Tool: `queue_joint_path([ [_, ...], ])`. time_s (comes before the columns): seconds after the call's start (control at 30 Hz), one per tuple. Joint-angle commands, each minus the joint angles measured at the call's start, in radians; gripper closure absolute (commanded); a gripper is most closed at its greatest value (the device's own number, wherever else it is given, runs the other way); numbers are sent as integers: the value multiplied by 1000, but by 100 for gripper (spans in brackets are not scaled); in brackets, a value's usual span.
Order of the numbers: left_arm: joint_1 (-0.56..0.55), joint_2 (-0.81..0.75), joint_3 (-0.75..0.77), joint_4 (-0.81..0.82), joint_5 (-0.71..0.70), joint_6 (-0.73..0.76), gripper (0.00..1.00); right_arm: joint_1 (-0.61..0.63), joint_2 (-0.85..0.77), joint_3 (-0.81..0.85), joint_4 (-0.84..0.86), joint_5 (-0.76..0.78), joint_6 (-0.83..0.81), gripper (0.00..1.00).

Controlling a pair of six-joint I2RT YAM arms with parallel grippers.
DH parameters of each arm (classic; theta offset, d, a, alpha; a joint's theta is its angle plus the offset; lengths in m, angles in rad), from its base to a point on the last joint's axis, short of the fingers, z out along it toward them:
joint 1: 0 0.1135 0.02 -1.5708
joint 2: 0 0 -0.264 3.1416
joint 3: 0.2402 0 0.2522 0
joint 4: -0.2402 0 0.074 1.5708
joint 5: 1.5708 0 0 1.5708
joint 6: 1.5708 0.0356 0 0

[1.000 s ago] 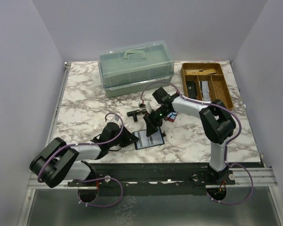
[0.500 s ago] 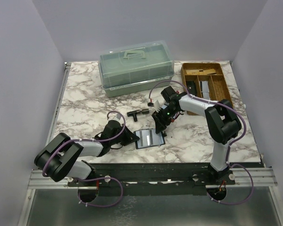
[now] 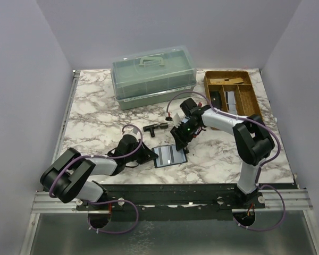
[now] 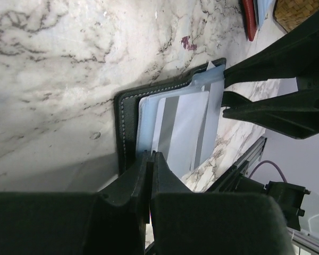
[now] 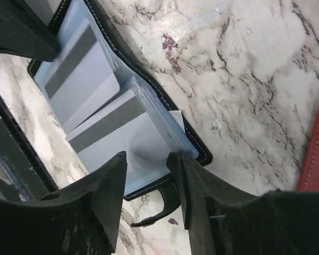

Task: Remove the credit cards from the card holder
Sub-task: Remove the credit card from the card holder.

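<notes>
The black card holder (image 3: 169, 155) lies open near the table's front edge, with pale blue sleeves inside. Pale blue credit cards with grey stripes sit in its sleeves: one (image 5: 109, 127) near the right fingers, another (image 5: 77, 58) further in. They also show in the left wrist view (image 4: 183, 127). My left gripper (image 3: 148, 154) is shut on the holder's left edge (image 4: 122, 122), fingers together (image 4: 150, 155). My right gripper (image 3: 179, 142) is open, and its fingers (image 5: 147, 156) straddle the holder's far right corner (image 5: 187, 134) and strap.
A clear green lidded box (image 3: 153, 74) stands at the back. A wicker tray (image 3: 250, 106) with small items is at the back right. A black T-shaped part (image 3: 155, 127) and a red wallet (image 5: 316, 154) lie just behind the holder.
My right gripper has moved a little right and back, from over the holder's middle to its far right corner. The left gripper has stayed at the holder's left edge.
</notes>
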Motion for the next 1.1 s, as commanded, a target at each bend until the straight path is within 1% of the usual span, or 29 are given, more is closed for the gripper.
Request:
queue_joint_path([
  [0.0,-2,-54,-48,-41,-15,-26,97,1,-51,-43,41,160,-41,50],
  [0.07,-2,-62,-53,-47,-14,-35,97,4,-76,-55,57,159,-53,50],
  [0.17,-2,-49,-39,-49,-3,-41,98,27,-61,-57,53,154,-60,50],
  [0.3,-2,-14,-9,-48,8,-33,98,78,-23,-60,57,207,-63,50],
  [0.53,-2,21,11,-54,20,-14,100,100,-7,-67,79,305,-57,50],
  [0.77,-2,23,37,-164,8,34,100,113,-24,-80,113,400,-66,49],
  [0.93,-2,-25,42,-255,-26,50,100,121,-48,-86,121,386,-77,48],
  [1.07,-6,-16,76,-269,-14,48,100,152,-30,-83,118,369,-70,48],
])
